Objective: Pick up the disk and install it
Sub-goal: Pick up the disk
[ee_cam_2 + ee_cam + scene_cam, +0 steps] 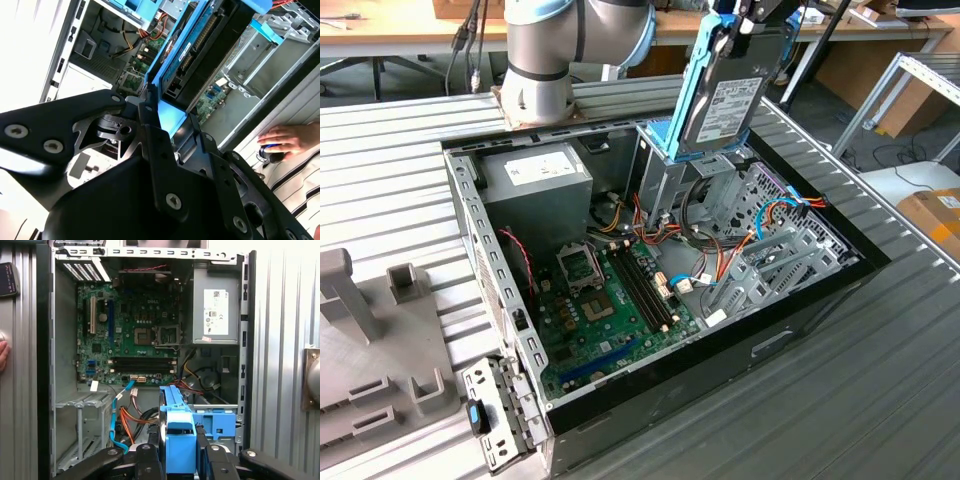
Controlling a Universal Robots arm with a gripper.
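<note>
A ribbed, silvery metal table [880, 400] fills the bottom of the exterior view, with a grey moulded plastic fixture [380, 380] at lower left. Mid-frame, an open black computer case [800, 310] lies on its side, showing a green motherboard [610, 310], a boxy grey power supply [535, 180] and a perforated silver drive cage [670, 185].

Just above that cage, at upper centre, hangs the disk [725, 105]. It is a flat black slab with a blue plastic rail. It stands on edge, its long axis near vertical and leaning towards the upper right, its labelled face turned towards the camera.

In the first wrist view the black gripper [180, 460] is clamped on the disk's blue end tab.

Behind, the arm's round grey base [545, 60] stands at the top, with wooden workbenches [390, 40] beyond and a cardboard box [935, 215] at far right.
</note>
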